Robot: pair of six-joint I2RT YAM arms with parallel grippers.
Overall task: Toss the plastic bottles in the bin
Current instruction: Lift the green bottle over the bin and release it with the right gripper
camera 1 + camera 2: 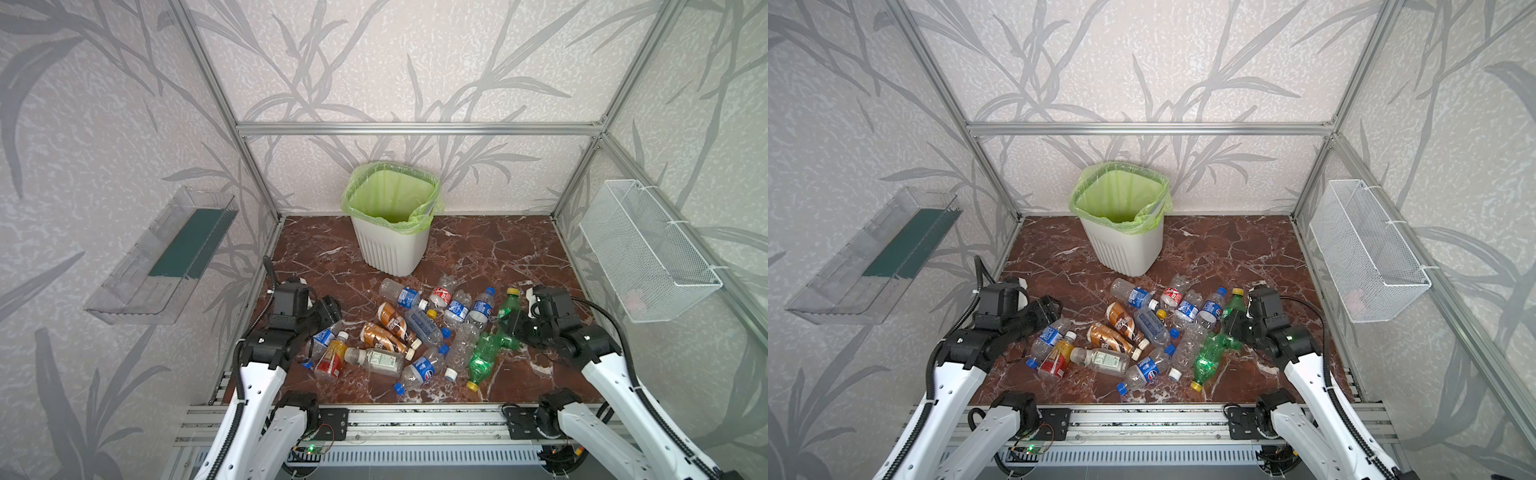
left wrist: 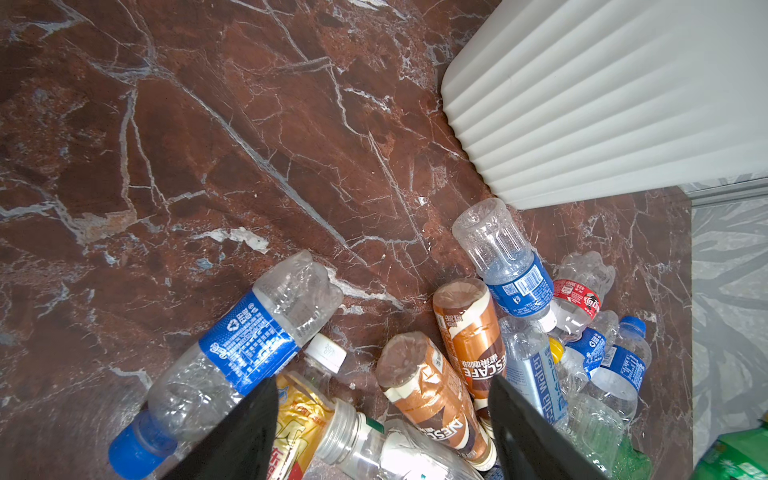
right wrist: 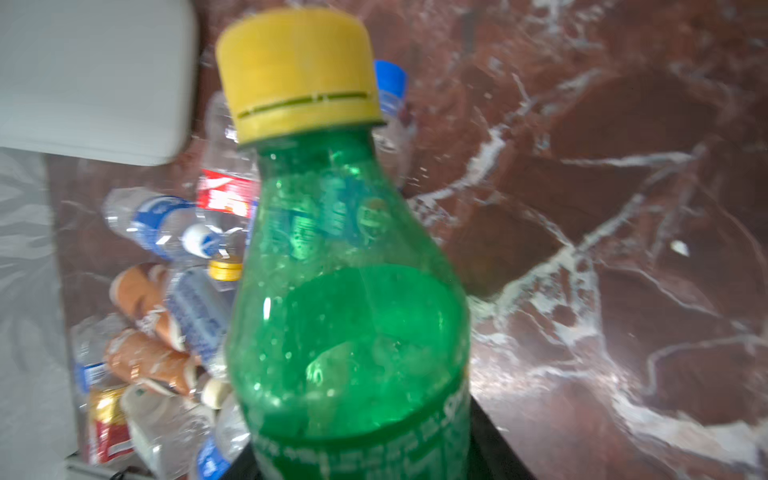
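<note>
right gripper (image 1: 518,327) is pressed together on a green bottle (image 3: 349,311), pinching its lower body at the label band. the yellow cap (image 3: 297,70) points away from the wrist. a black finger (image 3: 488,432) shows on each side of the bottle. the bottle sits tilted with its cap end up in both top views (cannot tell if its base is off the table).

just off this gripper's inner side, toward the other arm, a second green bottle (image 1: 484,359) lies flat, touching the clear bottles of the pile (image 1: 419,332). beyond the held cap and off to the inner side stands the bin (image 1: 395,249), white and ribbed with a light green liner, apart from the gripper.

left gripper (image 2: 382,380) is spread, pinching nothing, and hovers low over its near edge of the pile. a blue-labelled clear bottle (image 2: 249,345) lies beside one finger (image 2: 245,432). two brown-gold bottles (image 2: 469,340) lie in the gap and by the other finger. a red-orange labelled bottle (image 1: 330,359) lies under it, next to a white-capped neck. the bin's ribbed wall is farther out past the fingertips, well apart.

all of this lies on the red-brown marbled table (image 1: 478,249).
</note>
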